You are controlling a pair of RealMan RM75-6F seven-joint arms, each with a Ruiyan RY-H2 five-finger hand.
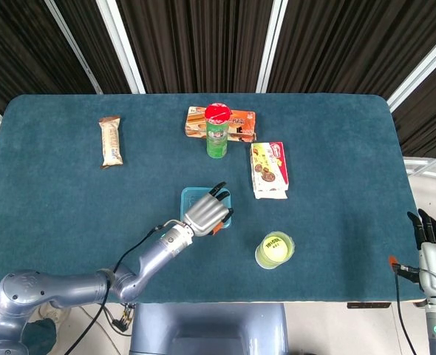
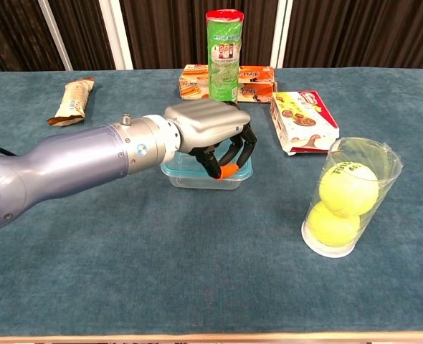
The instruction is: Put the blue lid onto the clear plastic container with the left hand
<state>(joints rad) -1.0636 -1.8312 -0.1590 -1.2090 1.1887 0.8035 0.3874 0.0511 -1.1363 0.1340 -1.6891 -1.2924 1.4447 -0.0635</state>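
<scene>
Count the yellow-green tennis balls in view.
2. Both sit stacked inside the clear plastic cup near the table's front right: upper yellow-green tennis ball, lower one. The head view shows only the top ball; none seen elsewhere.
</scene>
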